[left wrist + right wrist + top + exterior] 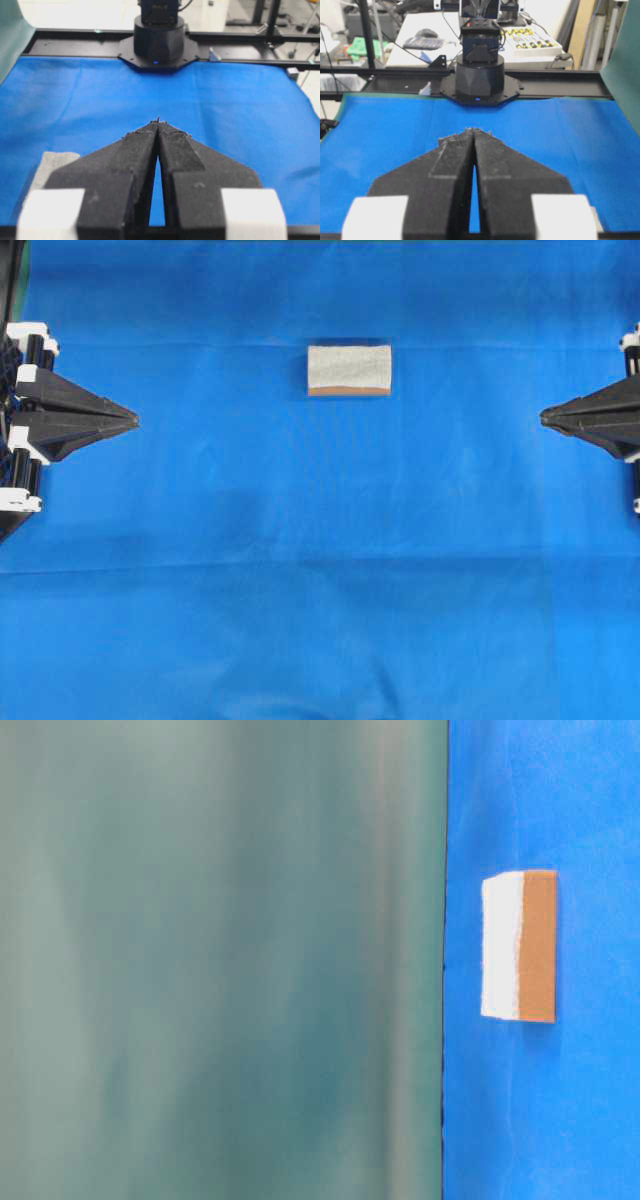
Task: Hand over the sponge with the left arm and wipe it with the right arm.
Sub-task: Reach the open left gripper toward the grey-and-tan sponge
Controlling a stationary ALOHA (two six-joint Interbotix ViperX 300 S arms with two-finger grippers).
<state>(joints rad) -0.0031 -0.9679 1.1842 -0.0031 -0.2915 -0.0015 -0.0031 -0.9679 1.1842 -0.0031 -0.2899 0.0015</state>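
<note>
Two arms parked at the edges and nothing picked up yet, so every risk is still ahead of me. On the left, the left end effector (133,420) has its pointed fingers pressed together, holding nothing; the left wrist view shows the tips meeting with only a sliver of blue between the bases. It'll have to spread before it goes anywhere near the pad, or it just shoves it along the cloth.

In the middle, toward the far side of the desk (320,620), the sponge (349,370) lies flat on the blue cover, grey-white face up, orange-brown layer showing along its near edge. It's well apart from both arms. It looks thin and soft, so my worry is a pinch coming in too high and skating off the top, or too low and snagging the cloth, which already shows creases. From the left wrist camera only a corner of the pad shows, at the lower left, so lining up could be off.

On the right, the right end effector (545,417) is also closed and empty. At the handover, a squashy pad gripped near one edge may flop or twist, and if the left lets go early it drops.
</note>
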